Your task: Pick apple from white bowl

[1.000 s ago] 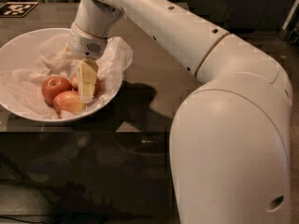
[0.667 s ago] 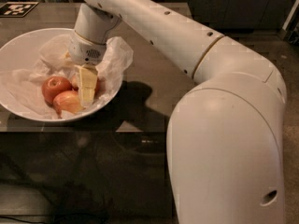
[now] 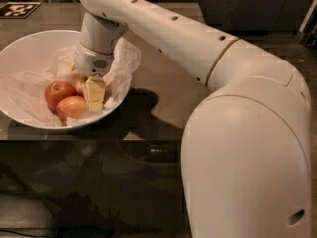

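Observation:
The white bowl (image 3: 20, 51) stands at the left of the table, lined with crumpled white paper (image 3: 124, 58). The apple (image 3: 57, 93), red with a pale patch near its top, lies in the bowl's front part. A paler pink-orange apple (image 3: 72, 107) lies just in front of it. My gripper (image 3: 93, 97) reaches down into the bowl from above, right beside both apples and touching or nearly touching the pink-orange one. A sliver of a third apple (image 3: 107, 94) shows to the gripper's right, mostly hidden behind it.
The bowl stands on a dark glossy table (image 3: 163, 88) whose front edge runs just below the bowl. My white arm (image 3: 237, 133) fills the right half of the view. A black-and-white marker tag (image 3: 20, 9) lies at the table's far left corner.
My gripper has sunk a little lower into the bowl beside the apples. The apples and the bowl have not moved.

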Robot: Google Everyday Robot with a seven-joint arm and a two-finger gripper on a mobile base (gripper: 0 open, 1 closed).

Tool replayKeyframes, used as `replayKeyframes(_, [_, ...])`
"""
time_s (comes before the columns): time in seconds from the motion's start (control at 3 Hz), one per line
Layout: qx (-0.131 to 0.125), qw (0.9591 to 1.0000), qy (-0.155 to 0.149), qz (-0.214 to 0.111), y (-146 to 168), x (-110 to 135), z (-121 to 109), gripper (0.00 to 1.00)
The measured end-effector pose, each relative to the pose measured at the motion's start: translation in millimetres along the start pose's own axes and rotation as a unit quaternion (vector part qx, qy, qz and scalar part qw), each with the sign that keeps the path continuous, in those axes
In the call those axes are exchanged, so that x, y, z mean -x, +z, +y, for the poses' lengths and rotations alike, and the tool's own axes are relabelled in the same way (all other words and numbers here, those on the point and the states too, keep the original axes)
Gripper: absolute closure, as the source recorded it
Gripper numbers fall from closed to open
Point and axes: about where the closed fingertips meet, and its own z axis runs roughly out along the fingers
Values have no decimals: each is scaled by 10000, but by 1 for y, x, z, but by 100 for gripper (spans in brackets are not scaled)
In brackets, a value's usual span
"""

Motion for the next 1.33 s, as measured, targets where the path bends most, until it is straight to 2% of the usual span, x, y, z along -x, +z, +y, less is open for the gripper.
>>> replayKeyframes(1.0, [2, 10000, 1, 4, 1, 0, 0, 89])
replayKeyframes(1.33, [2, 10000, 1, 4, 0, 0, 0, 100])
